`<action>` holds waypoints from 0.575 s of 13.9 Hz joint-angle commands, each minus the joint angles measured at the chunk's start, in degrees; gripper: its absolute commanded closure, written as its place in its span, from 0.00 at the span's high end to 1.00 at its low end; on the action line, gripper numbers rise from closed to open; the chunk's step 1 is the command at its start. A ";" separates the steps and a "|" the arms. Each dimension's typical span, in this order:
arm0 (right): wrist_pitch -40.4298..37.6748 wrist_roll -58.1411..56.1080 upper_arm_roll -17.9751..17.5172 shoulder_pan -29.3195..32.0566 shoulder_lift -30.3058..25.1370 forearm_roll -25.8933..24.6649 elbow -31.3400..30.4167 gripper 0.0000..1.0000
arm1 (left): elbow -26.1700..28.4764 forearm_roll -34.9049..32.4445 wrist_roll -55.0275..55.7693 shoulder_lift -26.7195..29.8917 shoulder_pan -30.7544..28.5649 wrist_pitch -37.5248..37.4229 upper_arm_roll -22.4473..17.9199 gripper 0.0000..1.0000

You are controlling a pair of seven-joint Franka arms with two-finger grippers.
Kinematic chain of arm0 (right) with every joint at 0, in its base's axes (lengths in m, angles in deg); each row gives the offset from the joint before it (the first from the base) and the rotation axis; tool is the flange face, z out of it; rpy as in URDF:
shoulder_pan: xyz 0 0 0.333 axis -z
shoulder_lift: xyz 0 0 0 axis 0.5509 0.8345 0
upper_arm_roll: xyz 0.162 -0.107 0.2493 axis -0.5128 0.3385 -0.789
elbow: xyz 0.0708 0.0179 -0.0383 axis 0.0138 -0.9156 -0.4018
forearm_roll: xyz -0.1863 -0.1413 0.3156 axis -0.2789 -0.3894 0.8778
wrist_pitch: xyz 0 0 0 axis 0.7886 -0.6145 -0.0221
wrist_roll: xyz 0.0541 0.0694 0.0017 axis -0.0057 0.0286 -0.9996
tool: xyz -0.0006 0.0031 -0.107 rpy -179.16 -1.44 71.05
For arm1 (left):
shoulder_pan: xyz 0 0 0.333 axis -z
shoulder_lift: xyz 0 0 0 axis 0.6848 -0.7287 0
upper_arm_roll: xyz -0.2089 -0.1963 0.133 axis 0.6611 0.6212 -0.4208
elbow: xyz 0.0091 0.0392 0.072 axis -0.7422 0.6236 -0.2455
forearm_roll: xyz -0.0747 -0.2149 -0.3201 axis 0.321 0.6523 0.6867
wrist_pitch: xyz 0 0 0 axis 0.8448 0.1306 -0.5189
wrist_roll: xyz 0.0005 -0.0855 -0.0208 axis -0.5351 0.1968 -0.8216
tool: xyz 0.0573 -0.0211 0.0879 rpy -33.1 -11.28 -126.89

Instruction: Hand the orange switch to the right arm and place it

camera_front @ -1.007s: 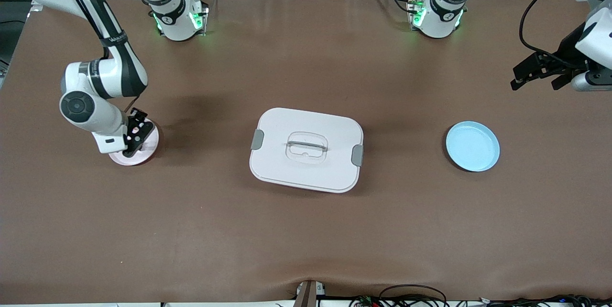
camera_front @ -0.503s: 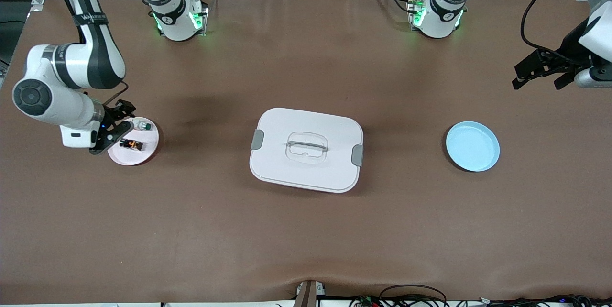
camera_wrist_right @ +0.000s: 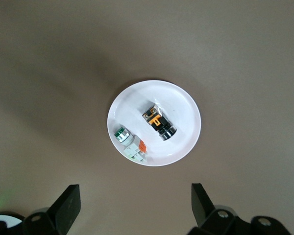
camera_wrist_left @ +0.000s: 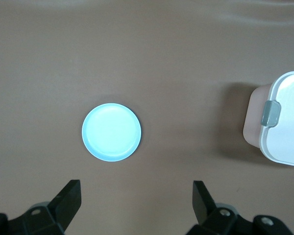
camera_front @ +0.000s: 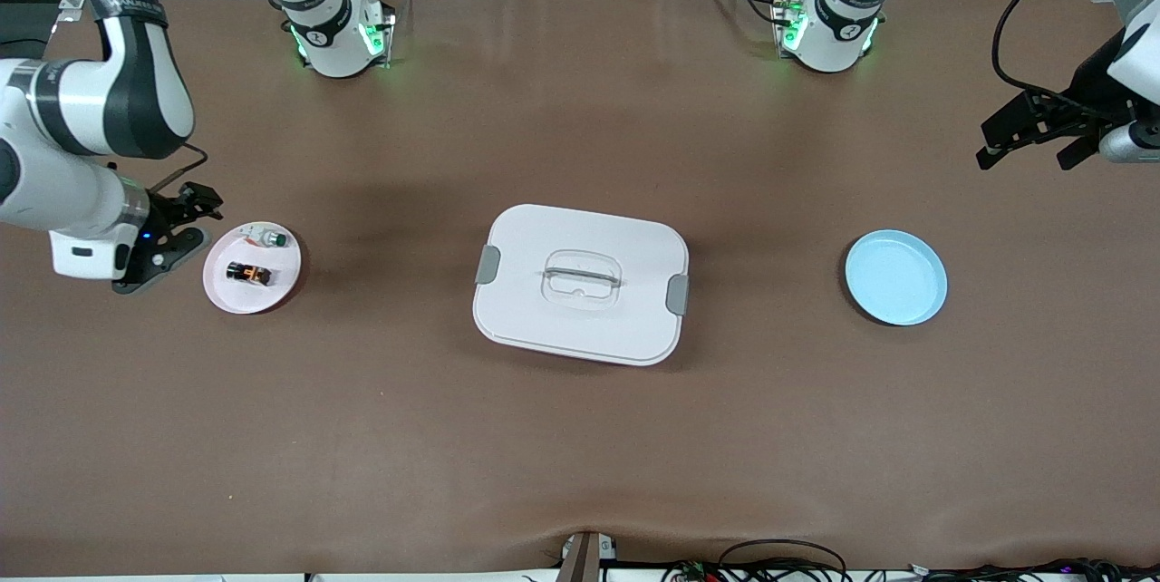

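Currently the tiny black-and-orange switch (camera_front: pixel 247 273) is lying on the pale pink round plate (camera_front: pixel 282 281) at frame left; light, rigid, best pinched across its flat sides; right gripper (camera_front: pixel 172 232) is hovering beside it, spread, empty; left gripper (camera_front: pixel 1033 136) is waiting, spread.

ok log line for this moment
orange switch: on pink plate | right gripper: open, beside plate | left gripper: open, waiting

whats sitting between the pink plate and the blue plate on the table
The white lidded container sits between the pink plate and the blue plate, with bare brown table either side of it, as the front view shows.
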 commanded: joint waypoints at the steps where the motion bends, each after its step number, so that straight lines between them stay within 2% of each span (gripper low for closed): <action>1: -3.10 0.56 -0.38 1.60 -1.20 3.73 2.41 1.00 | -2.03 -1.48 -0.59 -1.22 0.19 -0.26 0.22 1.00; 3: -4.68 0.39 -0.38 1.60 -2.17 3.83 4.52 1.00 | -2.29 -1.48 -0.42 -1.48 0.28 -0.26 0.22 1.00; 4: -5.82 0.12 -0.30 1.86 -1.65 3.83 8.27 1.00 | -2.55 -1.48 -0.33 -1.57 0.28 -0.26 0.22 1.00; 6: -13.35 0.73 -0.21 2.91 -0.60 3.74 16.27 1.00 | -2.90 -1.57 -0.33 -1.66 0.36 -0.26 0.22 1.00; 8: -15.93 2.04 -0.21 4.84 0.20 3.92 21.47 1.00 | -3.60 -1.48 -0.51 -2.27 0.28 -0.26 0.22 1.00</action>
